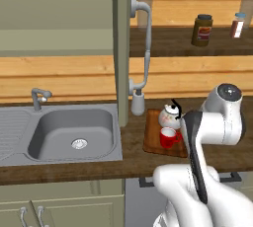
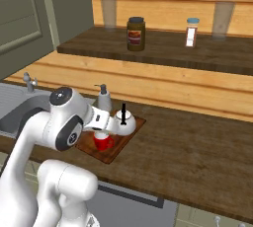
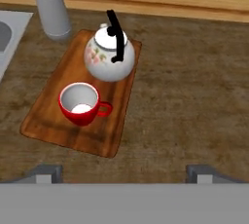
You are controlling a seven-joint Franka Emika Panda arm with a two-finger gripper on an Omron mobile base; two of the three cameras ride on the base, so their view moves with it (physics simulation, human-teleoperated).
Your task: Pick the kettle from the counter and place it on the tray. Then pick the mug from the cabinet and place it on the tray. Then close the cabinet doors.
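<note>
Hovering wide open, gripper (image 3: 124,172) clears mug (image 3: 79,103) and kettle (image 3: 109,55) on tray (image 3: 51,118).

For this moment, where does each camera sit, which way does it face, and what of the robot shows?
Left base view: behind-left, facing the sink and tray; arm lower right.
Right base view: behind-right, facing the counter; arm lower left.
Hand view: above, looking down; open gripper at bottom.
All share the kettle and mug on the tray.
</note>
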